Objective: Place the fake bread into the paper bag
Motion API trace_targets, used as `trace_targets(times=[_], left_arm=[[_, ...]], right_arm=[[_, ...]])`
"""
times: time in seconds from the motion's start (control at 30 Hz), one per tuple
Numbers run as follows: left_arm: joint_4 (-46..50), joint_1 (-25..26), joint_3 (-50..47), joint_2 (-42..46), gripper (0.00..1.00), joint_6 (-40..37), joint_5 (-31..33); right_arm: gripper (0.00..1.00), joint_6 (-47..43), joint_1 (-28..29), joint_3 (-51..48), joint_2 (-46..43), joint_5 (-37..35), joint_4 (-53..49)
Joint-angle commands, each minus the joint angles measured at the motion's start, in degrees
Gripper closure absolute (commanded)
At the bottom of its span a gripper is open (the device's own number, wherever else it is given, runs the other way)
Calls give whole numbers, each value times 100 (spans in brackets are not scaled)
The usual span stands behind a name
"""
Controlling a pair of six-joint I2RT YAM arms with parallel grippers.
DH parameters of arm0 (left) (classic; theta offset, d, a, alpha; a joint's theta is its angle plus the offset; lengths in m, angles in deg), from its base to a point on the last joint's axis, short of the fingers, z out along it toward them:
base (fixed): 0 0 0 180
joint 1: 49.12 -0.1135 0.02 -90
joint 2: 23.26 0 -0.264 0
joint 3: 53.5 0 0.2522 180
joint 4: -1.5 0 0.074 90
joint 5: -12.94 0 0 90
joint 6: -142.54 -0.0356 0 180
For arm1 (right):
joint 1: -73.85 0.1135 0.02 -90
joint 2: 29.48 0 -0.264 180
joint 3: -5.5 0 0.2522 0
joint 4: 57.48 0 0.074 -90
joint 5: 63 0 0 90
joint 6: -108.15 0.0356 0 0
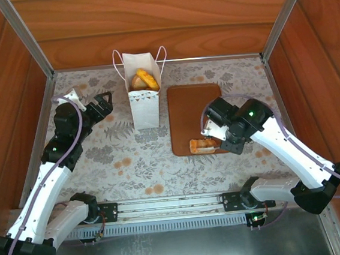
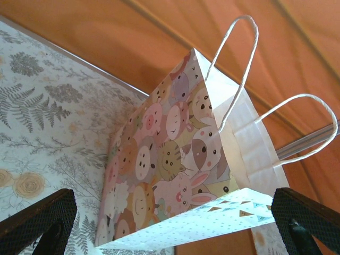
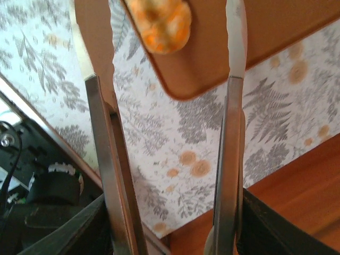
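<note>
The white paper bag (image 1: pixel 145 109) stands upright at the back of the table, with two golden pieces of fake bread (image 1: pixel 143 79) showing in its open top. My left gripper (image 1: pixel 107 104) is open just left of the bag, apart from it. In the left wrist view the bag's cartoon-animal side (image 2: pixel 175 149) lies between the open black fingers (image 2: pixel 37 223). One orange-brown piece of fake bread (image 1: pixel 202 145) lies on the brown tray (image 1: pixel 192 110). My right gripper (image 1: pixel 218 140) holds metal tongs (image 3: pixel 234 133). The bread (image 3: pixel 162 24) sits between the tong arms near their tips.
Wooden walls enclose the table on three sides, and the bag stands close to the back wall. The tray's near rounded corner (image 3: pixel 186 90) lies over the floral tablecloth (image 1: pixel 131 161). Both arm bases sit on a rail along the near edge.
</note>
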Motion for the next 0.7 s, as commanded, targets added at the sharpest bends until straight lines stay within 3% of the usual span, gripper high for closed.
trace_targets(times=[0.0,0.67], left_arm=[[-77,-55,-112,30,0,-161,181],[-95,-89,162,-469,0,-414,38]], right_arm=[[41,-69,56,-184,53,-173,-238],[41,-318,56,-431,941,-552,411]])
